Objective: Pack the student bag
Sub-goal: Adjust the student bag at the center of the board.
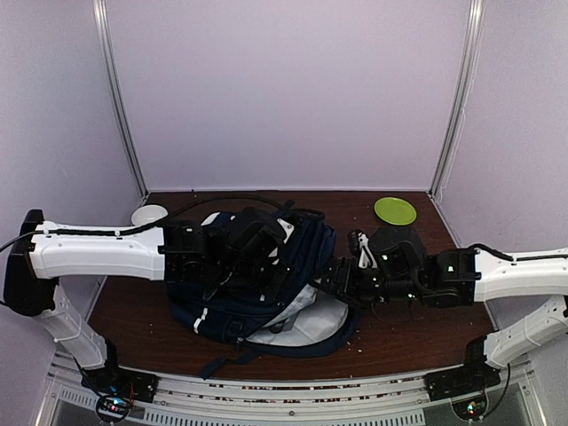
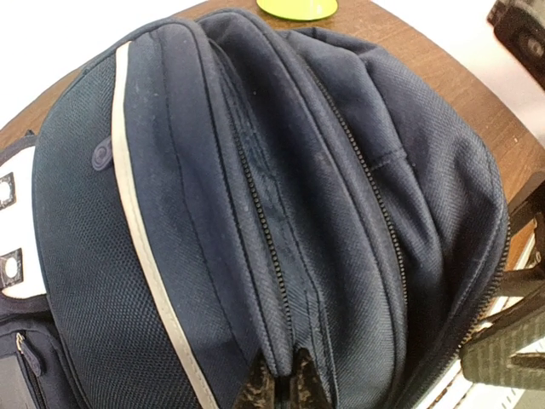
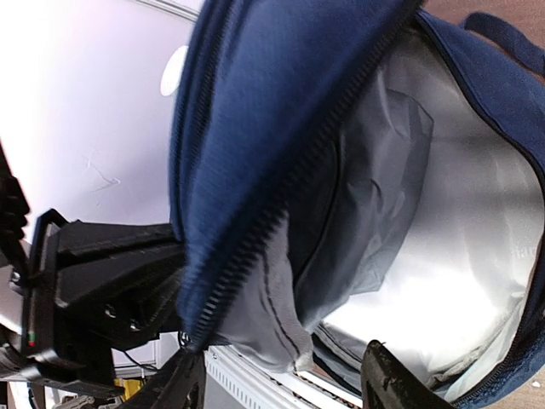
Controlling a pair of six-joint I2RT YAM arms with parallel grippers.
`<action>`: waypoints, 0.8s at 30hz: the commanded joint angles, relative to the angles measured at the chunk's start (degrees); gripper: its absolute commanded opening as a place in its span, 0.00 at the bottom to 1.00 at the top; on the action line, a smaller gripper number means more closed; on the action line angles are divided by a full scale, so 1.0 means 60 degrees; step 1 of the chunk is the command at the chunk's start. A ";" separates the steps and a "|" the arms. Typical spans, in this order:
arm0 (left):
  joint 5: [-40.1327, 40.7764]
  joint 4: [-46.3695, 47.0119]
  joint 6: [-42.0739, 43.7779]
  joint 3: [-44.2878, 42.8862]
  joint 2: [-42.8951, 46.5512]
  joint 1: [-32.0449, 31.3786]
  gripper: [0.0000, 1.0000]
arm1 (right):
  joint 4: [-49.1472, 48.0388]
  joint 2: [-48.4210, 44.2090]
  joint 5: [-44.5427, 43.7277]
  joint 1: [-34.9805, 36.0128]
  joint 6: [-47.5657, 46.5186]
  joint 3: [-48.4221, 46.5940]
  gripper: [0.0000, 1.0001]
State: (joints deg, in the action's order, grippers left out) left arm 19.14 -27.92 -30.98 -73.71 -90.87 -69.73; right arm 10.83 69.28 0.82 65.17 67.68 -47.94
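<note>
The student bag (image 1: pixel 240 297) lies in the middle of the table, navy with white trim, its main compartment gaping toward the right and showing light grey lining (image 3: pixel 443 213). My left gripper (image 2: pixel 285 388) is shut on a fold of the bag's upper flap (image 2: pixel 255 213) beside a zip line and holds it raised; from above it sits over the bag's top (image 1: pixel 257 244). My right gripper (image 3: pixel 285 383) stands open at the bag's mouth (image 1: pixel 333 280). A hanging edge of lining and the zip edge (image 3: pixel 247 247) lie loosely between its spread fingers, which grip nothing.
A green plate (image 1: pixel 395 210) sits at the back right, a white bowl (image 1: pixel 148 214) at the back left. Dark straps (image 1: pixel 222 362) trail off the bag toward the front table edge.
</note>
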 commanded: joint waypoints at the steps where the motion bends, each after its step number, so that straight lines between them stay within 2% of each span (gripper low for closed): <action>1: 0.0532 0.1065 -0.0095 0.0236 0.0534 0.0211 0.00 | 0.0544 0.0275 -0.0395 0.0001 -0.0502 -0.0553 0.62; 10: 0.0470 0.0999 -0.0135 0.0514 0.0633 0.0211 0.00 | 0.1322 0.1136 -0.0118 -0.0015 -0.0908 -0.1338 0.62; 13: 0.0366 0.1138 -0.0105 0.0604 0.0692 0.0212 0.00 | 0.1555 0.1707 0.0382 -0.0048 -0.1109 -0.1682 0.61; 18: 0.0559 0.1110 -0.0099 0.0666 0.0811 0.0211 0.00 | 0.1685 0.1965 0.0901 0.0110 -0.1095 -0.1670 0.50; 24: 0.0771 0.1065 -0.0025 0.0586 0.0875 0.0211 0.00 | 0.1628 0.1372 0.0779 0.0370 -0.0554 -0.0593 0.34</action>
State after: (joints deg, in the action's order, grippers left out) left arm 18.50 -24.62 -32.08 -69.73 -88.09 -69.71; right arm 17.91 80.05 4.73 66.17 62.35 -56.21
